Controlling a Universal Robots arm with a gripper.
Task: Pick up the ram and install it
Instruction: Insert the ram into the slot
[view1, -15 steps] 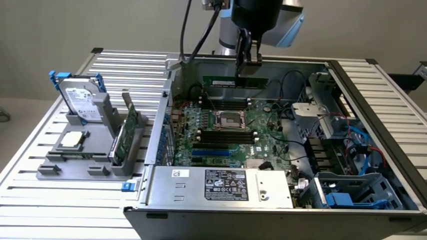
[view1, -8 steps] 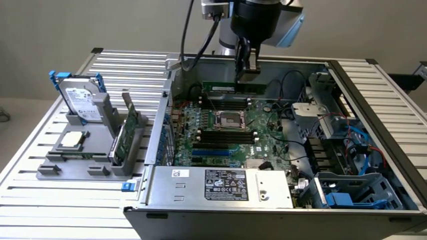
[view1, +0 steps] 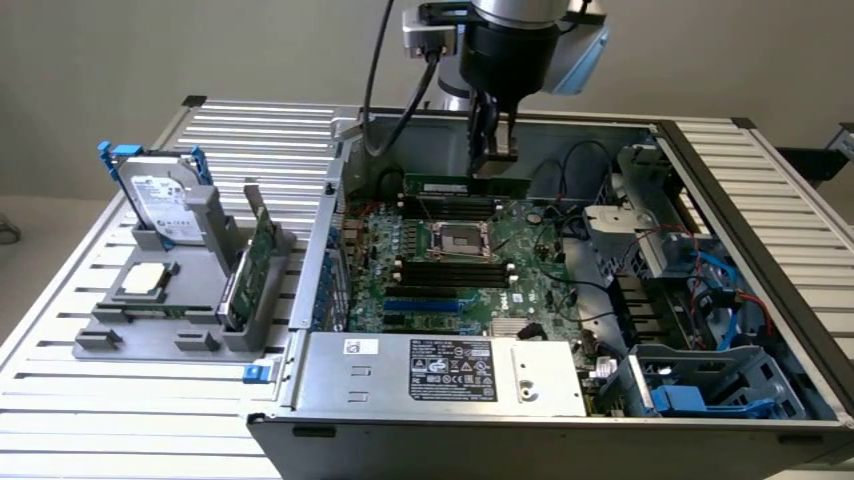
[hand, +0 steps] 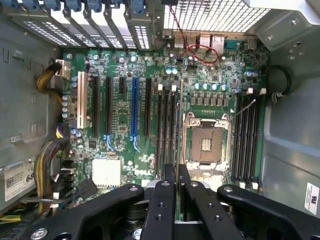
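Note:
My gripper (view1: 493, 155) hangs inside the open computer case, over the far part of the motherboard (view1: 527, 285). Its fingers are shut on the ram (view1: 441, 185), a long thin green stick held level just under the fingertips. In the wrist view the gripper (hand: 177, 170) has its fingers close together, and the ram (hand: 178, 125) shows edge-on as a thin line. The line runs along the black memory slots (hand: 165, 130) beside the CPU socket (hand: 206, 142). Whether the stick touches a slot I cannot tell.
A grey fixture (view1: 100, 340) at the exterior view's left holds a hard drive with blue handles (view1: 160, 205), a broader green card (view1: 254, 265) and a processor (view1: 144, 280). Case walls, the power supply (view1: 441, 370), cables (view1: 694, 280) and a blue drive cage (view1: 694, 395) ring the motherboard.

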